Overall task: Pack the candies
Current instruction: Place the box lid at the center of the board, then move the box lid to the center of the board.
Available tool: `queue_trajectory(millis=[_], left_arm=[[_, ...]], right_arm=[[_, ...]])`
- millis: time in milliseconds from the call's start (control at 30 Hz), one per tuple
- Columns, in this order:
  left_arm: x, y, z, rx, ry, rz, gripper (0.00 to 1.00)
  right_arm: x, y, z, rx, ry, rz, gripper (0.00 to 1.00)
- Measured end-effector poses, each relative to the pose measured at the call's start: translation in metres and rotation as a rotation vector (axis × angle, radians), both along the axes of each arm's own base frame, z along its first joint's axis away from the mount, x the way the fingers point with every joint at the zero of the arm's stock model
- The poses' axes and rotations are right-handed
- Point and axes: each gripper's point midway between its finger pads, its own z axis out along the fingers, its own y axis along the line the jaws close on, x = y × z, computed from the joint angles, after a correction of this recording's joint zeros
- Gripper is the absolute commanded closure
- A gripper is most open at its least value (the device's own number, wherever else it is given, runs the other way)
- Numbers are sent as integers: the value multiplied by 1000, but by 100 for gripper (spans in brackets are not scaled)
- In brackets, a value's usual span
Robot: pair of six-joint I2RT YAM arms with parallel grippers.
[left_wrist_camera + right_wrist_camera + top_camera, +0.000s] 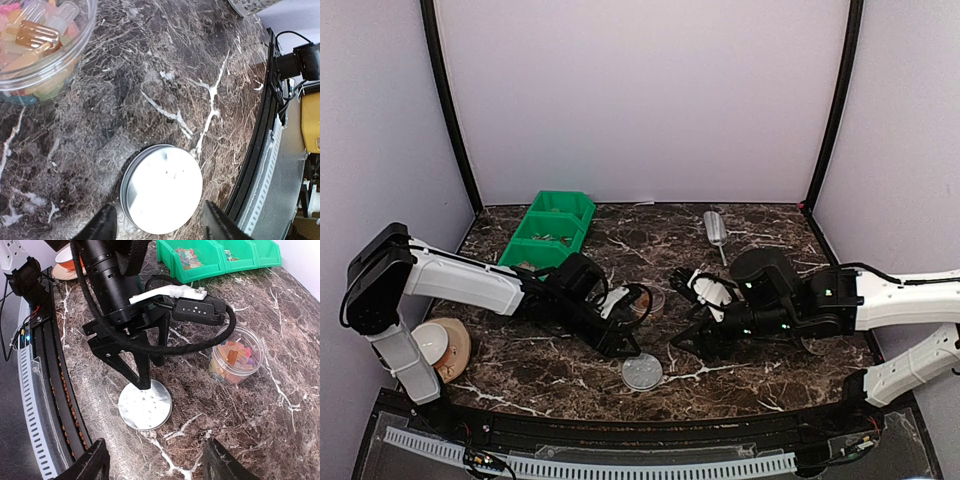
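Note:
The candies (235, 356) are mixed-colour sweets filling a small clear round tub (216, 367) that stands open on the marble table; they also show in the left wrist view (30, 35). The tub's silver lid (642, 372) lies flat on the table in front of it. My left gripper (618, 345) is open and low over the lid (162, 189), with one fingertip (142, 377) at the lid's far edge (145, 407). My right gripper (692, 340) is open and empty, just right of the lid and apart from it.
A green plastic bin (550, 232) with more candies (187, 255) stands at the back left. A metal scoop (715, 228) lies at the back middle. A bowl on a round board sits at the front left. The table's front rail (260, 145) is close.

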Motion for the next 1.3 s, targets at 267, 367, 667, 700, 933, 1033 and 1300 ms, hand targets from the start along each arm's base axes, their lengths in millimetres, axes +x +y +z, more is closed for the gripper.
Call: queue_trajectory(millis=[267,367,667,700,933,1033,1300], left_arm=[[25,11,6,15,-84,60,18],[39,18,19,2,-162,97,13],[64,46,37,-49,-426,212,1],[66,49,36,-53,-447,225,1],[81,64,32,-60,-559,335,1],[91,65,37,-70,-602,379,1],[105,64,19,-36,-614,412,1]], right_arm=[[1,-1,1,-2,-18,2,23],[2,-1,1,3,-20,0,22],[2,0,2,19,-44,12,3],[2,1,1,17,-46,14,3],[2,11,-19,-30,-53,42,3],[1,16,-30,-55,-50,56,3],[14,19,-45,-90,-77,-7,3]])
